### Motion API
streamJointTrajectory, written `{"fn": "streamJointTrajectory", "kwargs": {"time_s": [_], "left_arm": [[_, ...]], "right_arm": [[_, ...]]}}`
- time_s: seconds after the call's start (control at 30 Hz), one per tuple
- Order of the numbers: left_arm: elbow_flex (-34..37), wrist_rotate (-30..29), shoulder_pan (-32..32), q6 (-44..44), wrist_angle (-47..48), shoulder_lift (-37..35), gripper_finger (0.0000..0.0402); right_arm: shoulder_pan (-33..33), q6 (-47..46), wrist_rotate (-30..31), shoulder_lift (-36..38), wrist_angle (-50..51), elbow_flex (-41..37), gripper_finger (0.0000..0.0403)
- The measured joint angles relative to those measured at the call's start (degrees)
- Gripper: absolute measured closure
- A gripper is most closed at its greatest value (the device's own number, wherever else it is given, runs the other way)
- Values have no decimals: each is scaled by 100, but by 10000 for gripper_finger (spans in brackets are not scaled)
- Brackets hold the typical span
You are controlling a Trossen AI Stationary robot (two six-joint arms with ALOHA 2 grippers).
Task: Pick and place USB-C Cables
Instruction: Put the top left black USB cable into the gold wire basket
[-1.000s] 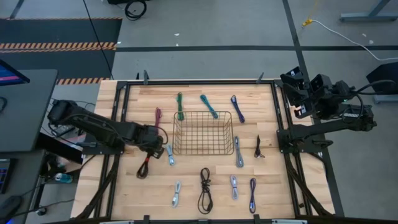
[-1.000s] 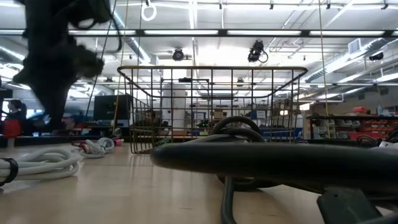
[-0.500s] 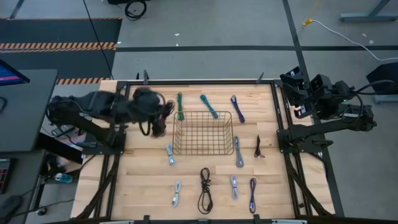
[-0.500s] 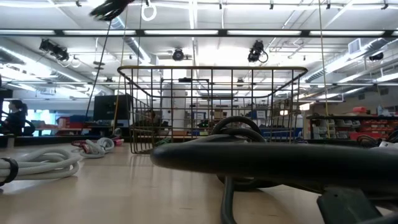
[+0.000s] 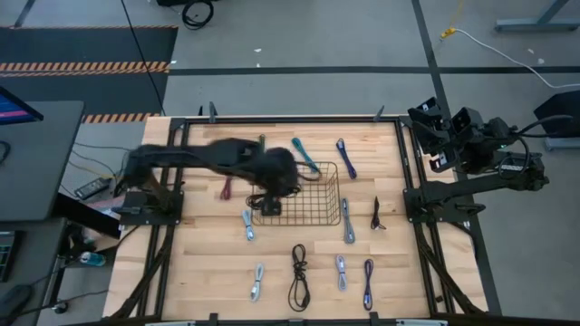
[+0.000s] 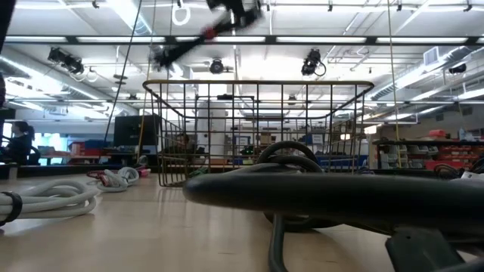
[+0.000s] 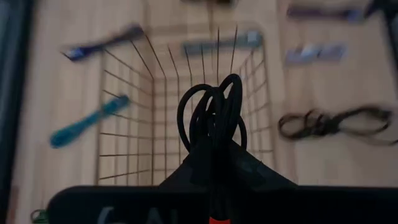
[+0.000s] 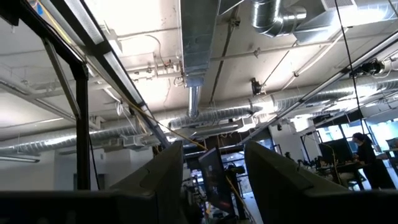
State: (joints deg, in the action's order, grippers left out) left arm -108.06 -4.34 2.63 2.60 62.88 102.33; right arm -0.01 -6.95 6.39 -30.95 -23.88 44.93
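A black coiled USB-C cable (image 7: 210, 113) hangs above the left part of the dark wire basket (image 5: 337, 167), with my left gripper (image 5: 276, 184) shut on it. In the low view the gripper and cable are a dark blur above the basket rim (image 6: 257, 83). Other cables lie flat on the wood around the basket: teal (image 5: 304, 154), purple (image 5: 345, 158), magenta (image 5: 227, 188), pale (image 5: 247, 225) and a long black one (image 5: 298, 276). My right gripper (image 8: 214, 186) stands open at the table's right edge, pointing up at the ceiling, with nothing between its fingers. My left gripper pinches the black cable bundle between its two shut fingers at one end (image 7: 214, 142). Its loops (image 7: 205, 102) stick out past the fingertips. The fingers slant down from the table's left. The cable (image 5: 267, 201) is lifted clear, over the basket's left side.
More cables lie near the front edge: pale ones (image 5: 257, 282) (image 5: 341, 272) and a purple one (image 5: 368, 282). A grey cable (image 5: 348, 220) and a small black one (image 5: 376, 215) lie right of the basket. Dark frame rails (image 5: 406, 181) run along the table's sides.
My left gripper has stayed shut on the black cable, which it has lifted clear of the table's left near part. It rose toward the far edge, then swung right to above the basket's left side, with the wrist rolling. The cable now hangs over the basket.
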Motion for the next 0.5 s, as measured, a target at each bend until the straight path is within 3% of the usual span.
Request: {"fn": "streamJointTrajectory", "kwargs": {"time_s": [0.23,0.5], "left_arm": [[5,40,-131,405,-217,876,383],[5,477,-113,622,-833,1096,383]], "right_arm": [[0,-88,-24,-1,148,0,225],[0,-88,-24,-1,175,0,225]]}}
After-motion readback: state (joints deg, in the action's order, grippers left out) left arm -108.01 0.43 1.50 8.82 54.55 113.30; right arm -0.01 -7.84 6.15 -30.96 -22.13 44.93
